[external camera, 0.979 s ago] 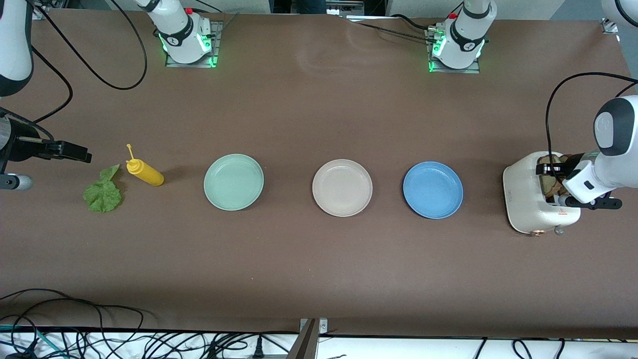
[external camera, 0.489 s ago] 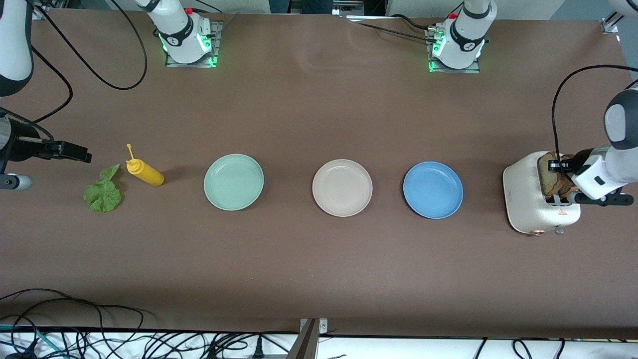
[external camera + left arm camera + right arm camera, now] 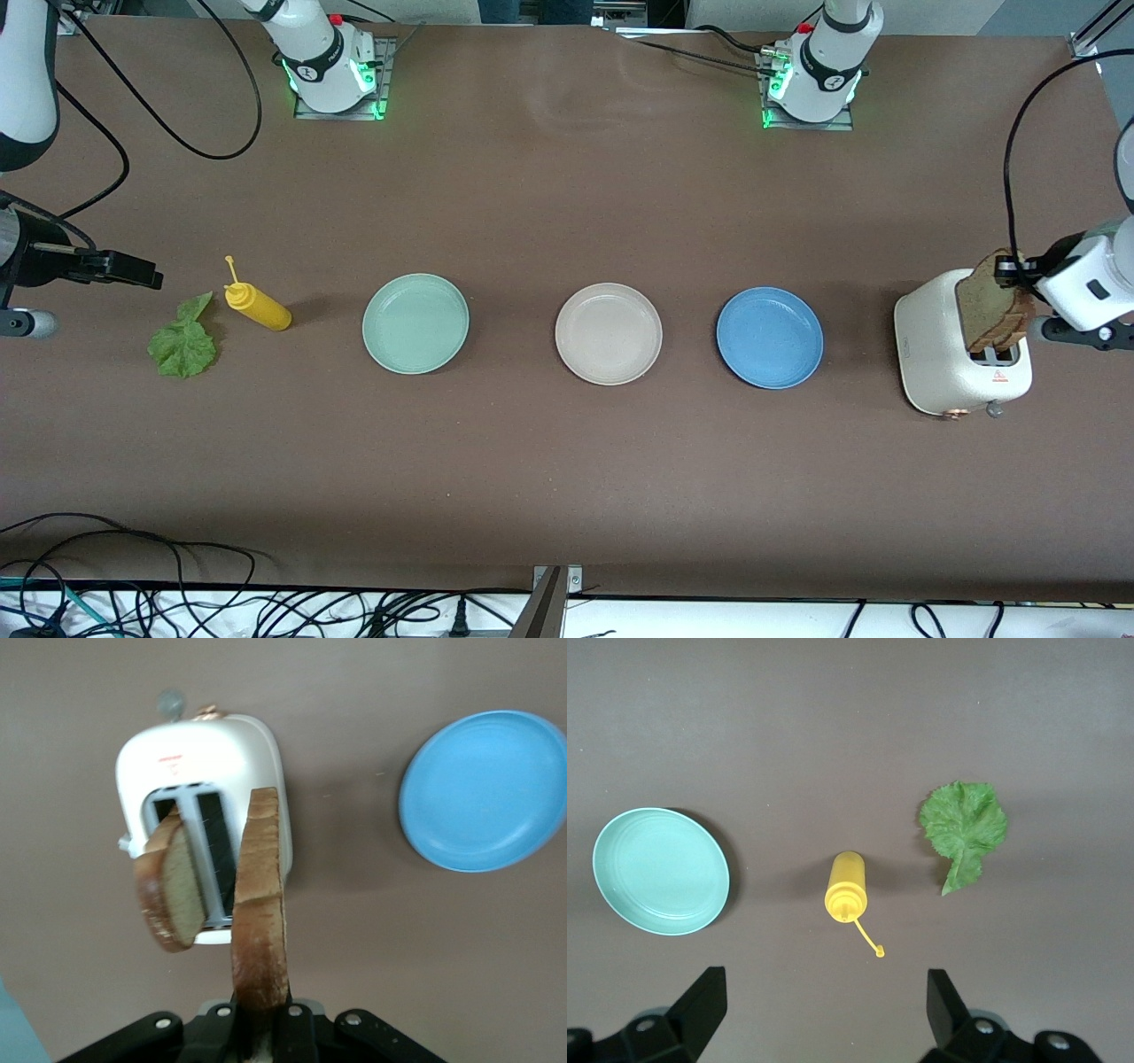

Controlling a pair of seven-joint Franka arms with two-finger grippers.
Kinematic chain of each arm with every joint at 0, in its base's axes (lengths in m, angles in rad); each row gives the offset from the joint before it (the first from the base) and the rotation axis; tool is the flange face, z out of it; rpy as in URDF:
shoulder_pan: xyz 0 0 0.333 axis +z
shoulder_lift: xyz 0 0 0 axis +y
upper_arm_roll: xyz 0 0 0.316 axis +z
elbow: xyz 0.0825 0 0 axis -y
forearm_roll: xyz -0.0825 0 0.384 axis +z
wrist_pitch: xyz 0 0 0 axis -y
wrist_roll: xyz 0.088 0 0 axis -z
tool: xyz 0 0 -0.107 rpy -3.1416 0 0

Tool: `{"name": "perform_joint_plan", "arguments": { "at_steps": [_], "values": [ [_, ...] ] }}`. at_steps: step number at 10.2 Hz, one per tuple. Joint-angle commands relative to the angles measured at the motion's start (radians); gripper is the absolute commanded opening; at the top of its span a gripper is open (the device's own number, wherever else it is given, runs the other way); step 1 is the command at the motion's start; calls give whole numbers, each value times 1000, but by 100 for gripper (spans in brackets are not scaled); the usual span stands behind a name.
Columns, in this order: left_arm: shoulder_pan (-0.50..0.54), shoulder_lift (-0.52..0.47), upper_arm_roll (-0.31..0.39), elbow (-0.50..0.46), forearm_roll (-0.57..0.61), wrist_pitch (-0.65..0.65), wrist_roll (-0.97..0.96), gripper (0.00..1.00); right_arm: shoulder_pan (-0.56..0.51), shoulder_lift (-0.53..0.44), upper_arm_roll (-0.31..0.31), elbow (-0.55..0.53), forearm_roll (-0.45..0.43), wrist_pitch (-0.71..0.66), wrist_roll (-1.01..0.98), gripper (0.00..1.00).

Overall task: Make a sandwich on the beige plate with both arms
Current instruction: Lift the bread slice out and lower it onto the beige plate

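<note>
Brown and matte, the desk (image 3: 567,478) carries three round shallow plates in a row, and the beige plate (image 3: 609,333) in the middle serves as the landmark. Bare and pale, with a raised rim, it waits for the sandwich.

Toward the left arm's end from it come the blue plate (image 3: 769,337) and then a rounded white toaster (image 3: 948,363). Over the toaster, the left gripper (image 3: 257,1032) has its fingers clamped on the top edge of a bread slice (image 3: 259,921), which hangs upright and looks lifted clear of the slot. That upright pinch by the crust suits a straight pull out of a narrow slot. A second slice (image 3: 168,886), square and brown with a darker crust, leans in the other slot.

Toward the right arm's end from the beige plate lie the mint plate (image 3: 415,322), a glossy yellow squeeze bottle (image 3: 257,307) standing upright, and a ruffled green lettuce leaf (image 3: 182,341) flat on the desk. The right gripper (image 3: 824,1014) hovers over the desk beside the bottle and leaf with fingers spread wide, waiting, probably placed for the leaf once bread is down.
</note>
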Motion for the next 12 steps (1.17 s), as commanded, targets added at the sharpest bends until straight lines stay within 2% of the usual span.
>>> {"name": "perform_joint_plan", "arguments": {
  "at_steps": [1,3,6,8,11,12],
  "values": [
    [-20,8,-78,39,-30,-36,6,0,-7,-10,6,-9,10,1,-5,100],
    [-70,20,-129,33,-95,-36,-66,0,-7,-10,6,-9,10,1,-5,100],
    [-149,127,-129,33,-393,-28,-157,0,-6,-10,6,-9,10,1,-5,100],
    [-213,225,-129,39,-536,-1,-163,0,-6,-10,6,-9,8,1,-7,100],
    [-287,362,-129,39,-685,192,-143,0,-6,-10,6,-9,8,1,-5,100],
    [-322,391,-129,39,-695,276,-134,0,-6,-10,6,-9,8,1,-5,100]
  ]
}}
